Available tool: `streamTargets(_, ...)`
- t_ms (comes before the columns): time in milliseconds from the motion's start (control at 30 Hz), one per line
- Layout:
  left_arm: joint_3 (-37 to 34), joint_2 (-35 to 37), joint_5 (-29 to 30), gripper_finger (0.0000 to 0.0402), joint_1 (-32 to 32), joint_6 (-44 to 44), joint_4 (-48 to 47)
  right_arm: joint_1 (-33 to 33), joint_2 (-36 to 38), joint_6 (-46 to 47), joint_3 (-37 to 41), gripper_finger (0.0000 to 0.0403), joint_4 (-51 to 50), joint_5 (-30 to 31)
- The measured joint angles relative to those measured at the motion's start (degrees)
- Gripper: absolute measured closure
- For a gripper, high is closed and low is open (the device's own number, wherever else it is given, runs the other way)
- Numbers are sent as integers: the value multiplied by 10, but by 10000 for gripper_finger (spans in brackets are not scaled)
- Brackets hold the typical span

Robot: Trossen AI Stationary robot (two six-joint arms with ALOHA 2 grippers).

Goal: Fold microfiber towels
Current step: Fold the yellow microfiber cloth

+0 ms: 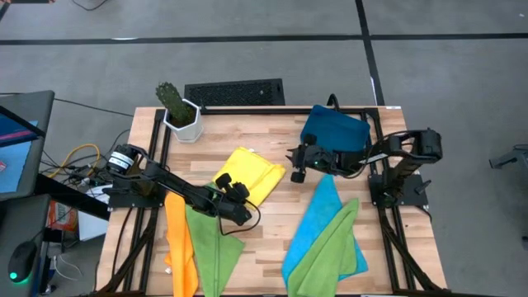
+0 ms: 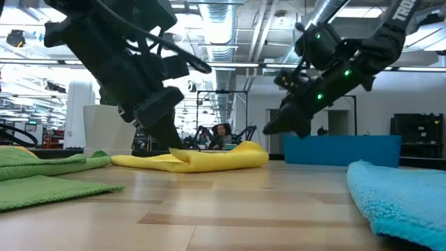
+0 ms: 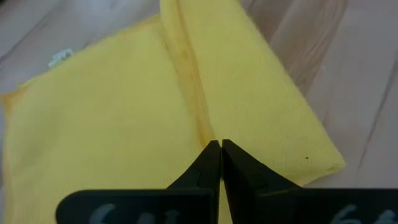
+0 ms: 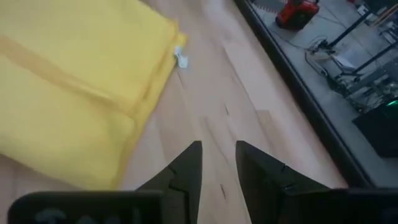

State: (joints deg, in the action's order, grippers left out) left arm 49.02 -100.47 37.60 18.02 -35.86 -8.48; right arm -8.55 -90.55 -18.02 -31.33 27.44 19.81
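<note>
The yellow towel (image 1: 250, 172) lies folded on the middle of the table, one layer lapped over another. My left gripper (image 3: 221, 146) is shut, its tips down on the towel's near-left part (image 1: 223, 180). My right gripper (image 4: 219, 149) hangs open and empty just right of the yellow towel (image 4: 68, 93), lifted off the wood (image 2: 268, 129). An orange towel (image 1: 180, 247) and a lime green towel (image 1: 210, 243) lie at the near left. A bright blue towel (image 1: 318, 223) with a second green towel (image 1: 330, 252) on it lies at the near right. My left gripper rests its shut fingertips (image 3: 211, 155) on top of the yellow towel, at the edge of the lapped-over layer (image 3: 205, 127). The fingers slant down from the table's near side (image 2: 171, 139). The towel lies flat on the table. No cloth shows between the fingers.
A dark-blue tray (image 1: 334, 128) stands at the far right, behind my right arm. A potted cactus (image 1: 180, 111) stands at the far left corner, and a black mat lies beyond the far edge. Bare wood (image 1: 280, 223) shows between the two towel piles.
</note>
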Motion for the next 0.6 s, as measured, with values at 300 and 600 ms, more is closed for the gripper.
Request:
streamTargets(300,0,67,45,401,0,8,-38,21,36,0,0,281,-23,0)
streamTargets(600,-2,70,47,401,20,-52,-75,30,11,11,0,281,-17,-3)
